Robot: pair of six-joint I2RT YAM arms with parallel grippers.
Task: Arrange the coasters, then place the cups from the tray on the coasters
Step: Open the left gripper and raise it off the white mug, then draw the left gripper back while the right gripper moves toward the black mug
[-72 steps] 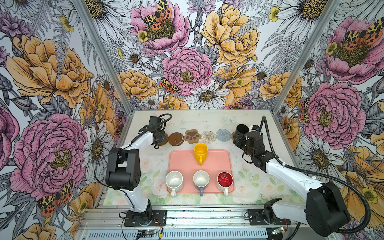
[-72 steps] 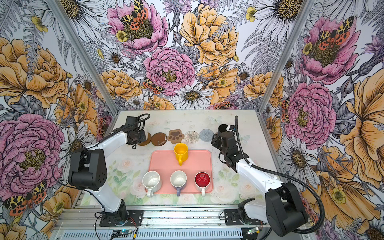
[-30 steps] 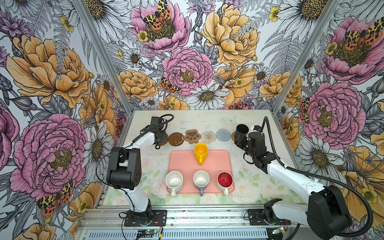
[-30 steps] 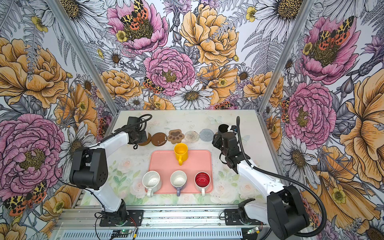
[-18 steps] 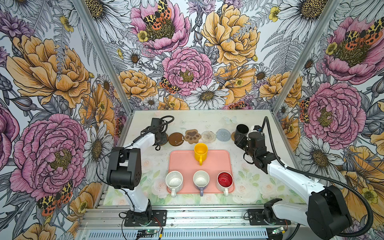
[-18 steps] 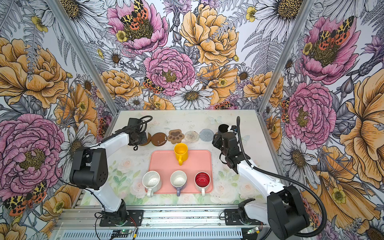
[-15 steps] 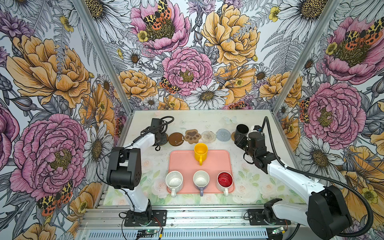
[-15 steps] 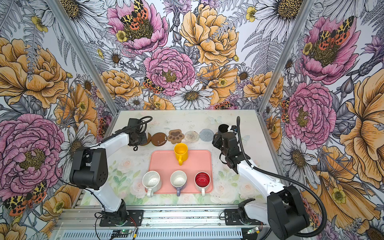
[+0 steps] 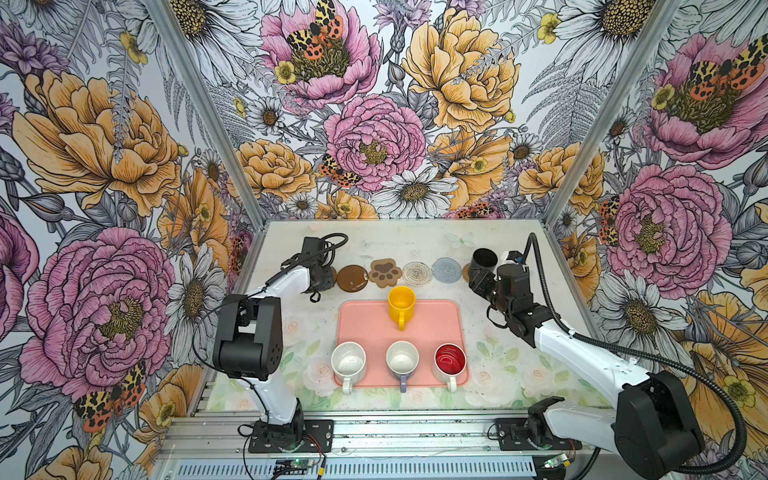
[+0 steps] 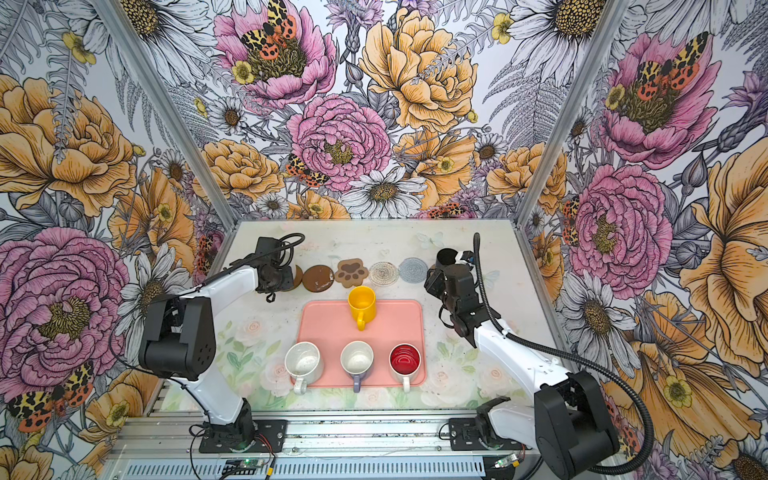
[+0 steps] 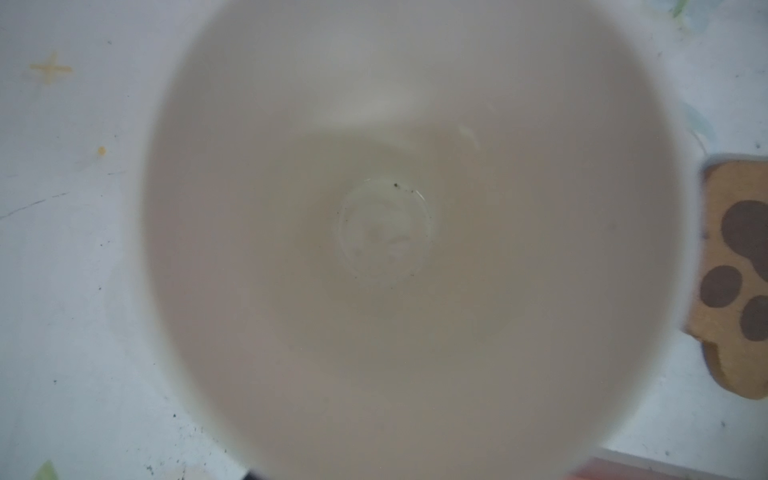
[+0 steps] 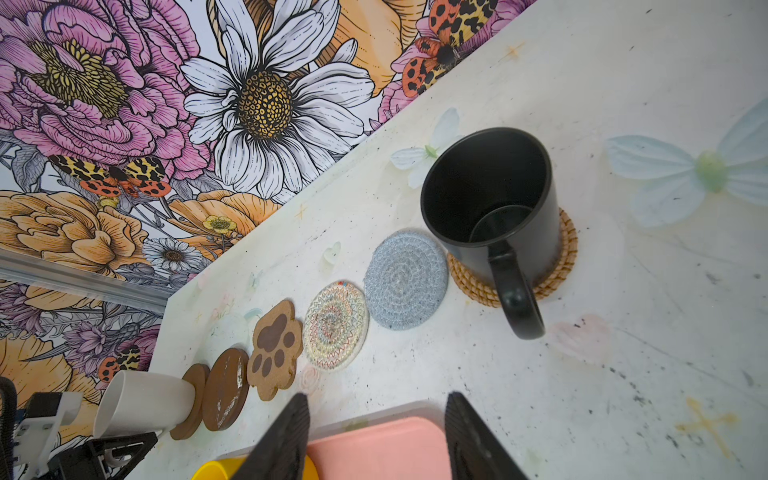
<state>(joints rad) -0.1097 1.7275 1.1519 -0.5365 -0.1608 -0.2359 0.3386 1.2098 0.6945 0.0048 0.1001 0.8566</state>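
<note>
My left gripper (image 9: 321, 279) hovers over the leftmost dark brown coaster (image 10: 296, 276), where the white cup (image 12: 141, 401) stands; the cup's inside (image 11: 382, 232) fills the left wrist view and hides the jaws. Further coasters run in a row: dark brown (image 9: 352, 277), paw (image 9: 385, 272), multicoloured woven (image 9: 417, 273), pale blue (image 9: 446, 269). The black cup (image 12: 490, 199) stands on the rattan coaster (image 12: 557, 266). My right gripper (image 12: 377, 397) is open and empty over the tray's far edge. The tray (image 9: 365, 328) holds yellow (image 9: 401, 303), speckled (image 9: 348, 362), lavender (image 9: 402, 358) and red-inside (image 9: 449, 360) cups.
Flowered walls close the table on the left, back and right. The row of coasters lies just behind the tray. A metal rail (image 9: 374, 432) with both arm bases runs along the front edge.
My left wrist has shifted very slightly over the white cup. The right arm and the cups on the tray have not moved.
</note>
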